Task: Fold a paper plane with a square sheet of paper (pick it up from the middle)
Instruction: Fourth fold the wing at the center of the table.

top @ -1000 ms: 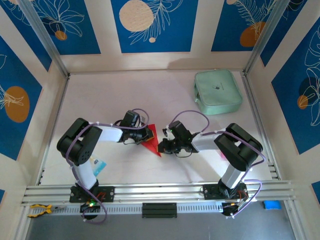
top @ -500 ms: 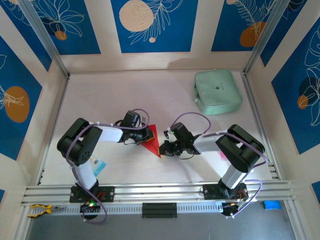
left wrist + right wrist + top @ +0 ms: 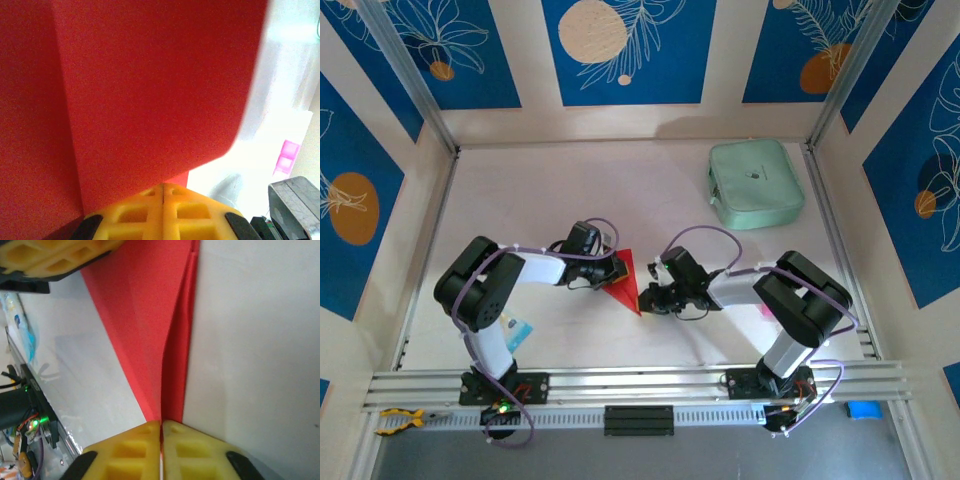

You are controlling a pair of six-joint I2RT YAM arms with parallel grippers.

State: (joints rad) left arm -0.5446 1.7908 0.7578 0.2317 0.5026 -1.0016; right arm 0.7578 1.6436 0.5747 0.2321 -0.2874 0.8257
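The square sheet of paper (image 3: 626, 279) is bright red and folded into a narrow pointed wedge with a central ridge, like a paper plane. It lies mid-table between the two arms. My left gripper (image 3: 617, 270) is shut on its left edge; in the left wrist view the red paper (image 3: 150, 85) rises from the closed yellow fingertips (image 3: 145, 200). My right gripper (image 3: 642, 297) is at the pointed near tip. The right wrist view has the creased paper (image 3: 165, 330) running away from the gripper (image 3: 161, 424), with the left gripper's fingers (image 3: 50, 255) at the far end.
A mint-green pouch (image 3: 755, 183) lies at the back right. A small blue-and-white packet (image 3: 517, 330) sits by the left arm's base. The aluminium rail (image 3: 640, 383) runs along the near edge, and patterned walls enclose the table on three sides.
The right arm has shifted slightly, its wrist settling a little nearer the front edge. The red paper and the left arm stay where they were.
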